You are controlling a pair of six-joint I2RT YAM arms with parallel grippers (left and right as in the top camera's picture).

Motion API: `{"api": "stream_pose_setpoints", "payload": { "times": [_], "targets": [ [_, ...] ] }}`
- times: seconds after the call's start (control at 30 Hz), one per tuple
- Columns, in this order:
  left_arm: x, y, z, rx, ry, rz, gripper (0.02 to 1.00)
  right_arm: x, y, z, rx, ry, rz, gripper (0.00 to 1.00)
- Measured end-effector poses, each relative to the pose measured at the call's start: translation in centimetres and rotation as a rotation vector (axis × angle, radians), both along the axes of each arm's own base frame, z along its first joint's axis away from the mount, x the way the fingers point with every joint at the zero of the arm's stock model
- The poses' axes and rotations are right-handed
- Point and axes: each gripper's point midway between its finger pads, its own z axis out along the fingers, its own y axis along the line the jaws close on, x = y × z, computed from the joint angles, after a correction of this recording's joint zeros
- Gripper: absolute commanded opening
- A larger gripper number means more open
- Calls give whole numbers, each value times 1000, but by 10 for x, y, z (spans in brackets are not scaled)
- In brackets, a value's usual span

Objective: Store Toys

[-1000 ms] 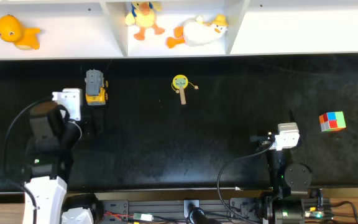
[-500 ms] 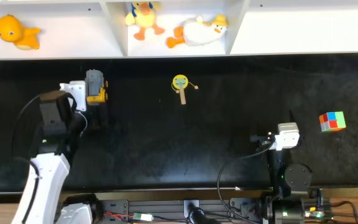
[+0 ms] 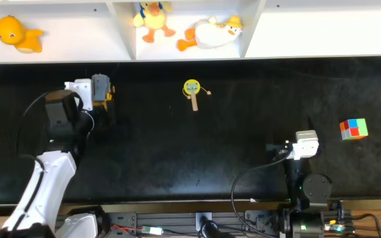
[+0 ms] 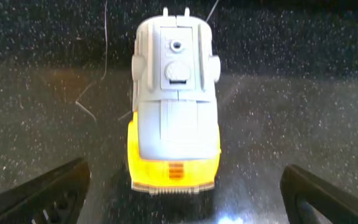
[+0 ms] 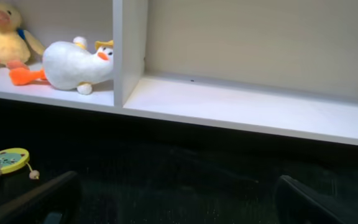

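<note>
As I brought the left tool forward, its spread fingers came near the toy truck, still too high for pinching.

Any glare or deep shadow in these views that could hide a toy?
Left wrist view: a pale sheen lies on the black table around the toy truck, with a bright glint near its yellow end. Top view: the white shelf glows against the dark table, toys plain. Right wrist view: shelf evenly lit, table dim, rattle drum visible.
</note>
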Motion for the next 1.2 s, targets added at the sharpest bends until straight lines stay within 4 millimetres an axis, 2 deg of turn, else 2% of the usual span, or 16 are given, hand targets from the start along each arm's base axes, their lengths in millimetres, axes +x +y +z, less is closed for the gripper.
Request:
{"api": "stream_pose_setpoints", "payload": {
  "times": [0.2, 0.43, 0.67, 1.0, 1.2],
  "targets": [
    [3, 1, -14, -1, 46, 4, 996, 0, 0, 0, 0, 0, 0, 993],
    [19, 3, -7, 4, 25, 6, 993, 0, 0, 0, 0, 0, 0, 996],
    [20, 5, -10, 11, 31, 13, 978, 0, 0, 0, 0, 0, 0, 996],
    [23, 9, -7, 23, 16, 27, 610, 0, 0, 0, 0, 0, 1, 996],
    [23, 9, -7, 25, 16, 28, 500, 0, 0, 0, 0, 0, 1, 996]
  ]
}}
